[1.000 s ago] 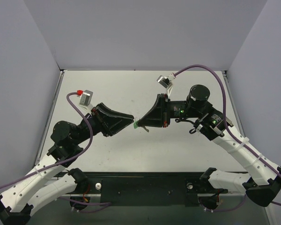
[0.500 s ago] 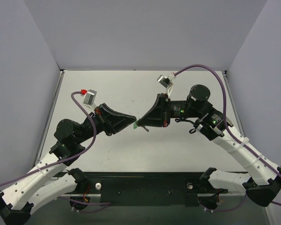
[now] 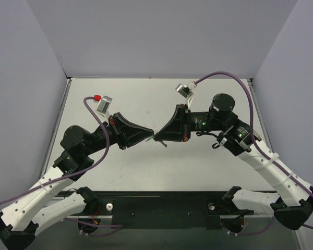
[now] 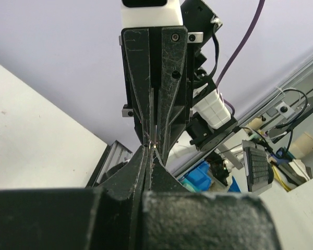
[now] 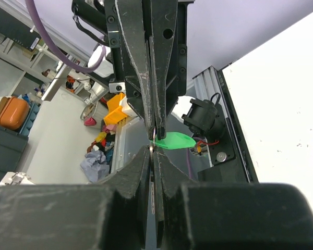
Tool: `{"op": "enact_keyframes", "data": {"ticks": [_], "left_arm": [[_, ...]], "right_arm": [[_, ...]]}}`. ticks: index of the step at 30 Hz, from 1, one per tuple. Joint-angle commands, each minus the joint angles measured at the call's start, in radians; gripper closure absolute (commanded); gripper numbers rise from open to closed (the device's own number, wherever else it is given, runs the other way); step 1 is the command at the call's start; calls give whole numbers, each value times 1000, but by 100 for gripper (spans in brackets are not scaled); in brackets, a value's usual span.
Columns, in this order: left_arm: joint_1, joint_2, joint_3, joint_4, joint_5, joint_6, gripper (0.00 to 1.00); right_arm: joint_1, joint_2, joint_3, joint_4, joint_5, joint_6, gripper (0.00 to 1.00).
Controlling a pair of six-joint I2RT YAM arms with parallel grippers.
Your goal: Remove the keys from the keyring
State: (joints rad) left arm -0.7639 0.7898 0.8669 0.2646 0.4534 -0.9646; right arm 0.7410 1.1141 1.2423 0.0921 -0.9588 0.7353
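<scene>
As left end effector (image 3: 151, 135) pinches keyring (image 5: 175, 140), right end effector (image 3: 157, 137) seemingly grips key (image 3: 162, 142).

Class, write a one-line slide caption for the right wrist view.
Right gripper and left gripper meet tip to tip, both shut, green tag jutting from the left one's tips.

Left arm (image 3: 47, 187): white plastic links, black joint housings. Thin purple cable (image 3: 107, 148) runs to a red plug (image 3: 97, 97) at the grey wrist camera block (image 3: 105, 104). Right arm (image 3: 274, 174): same white links and black joints, green status LEDs (image 3: 202, 124), second purple cable (image 3: 221, 73), silver-white wrist camera (image 3: 185, 89). Black wedge-shaped left gripper (image 3: 151, 134) and right gripper (image 3: 156, 137): matte, scuffed fingers with small hex screws (image 4: 175, 37).
</scene>
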Motion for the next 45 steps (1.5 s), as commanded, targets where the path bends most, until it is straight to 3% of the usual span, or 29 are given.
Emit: {"op": "enact_keyframes", "data": {"ticks": [1, 8, 16, 27, 38, 45], "left_arm": [[-8, 74, 118, -165, 129, 104, 100], [-8, 135, 219, -364, 228, 220, 100], [-8, 193, 299, -473, 341, 328, 100], [-8, 250, 382, -649, 363, 449, 100], [-11, 267, 423, -746, 387, 527, 100], [-8, 258, 406, -746, 329, 506, 100]], "right_arm": [[12, -3, 57, -46, -24, -76, 100], [12, 6, 74, -173, -70, -137, 100], [12, 35, 98, -272, -141, -186, 100], [14, 55, 114, -341, -215, -220, 100], [17, 72, 124, -379, -250, -237, 100], [21, 76, 125, -388, -229, -246, 100]]}}
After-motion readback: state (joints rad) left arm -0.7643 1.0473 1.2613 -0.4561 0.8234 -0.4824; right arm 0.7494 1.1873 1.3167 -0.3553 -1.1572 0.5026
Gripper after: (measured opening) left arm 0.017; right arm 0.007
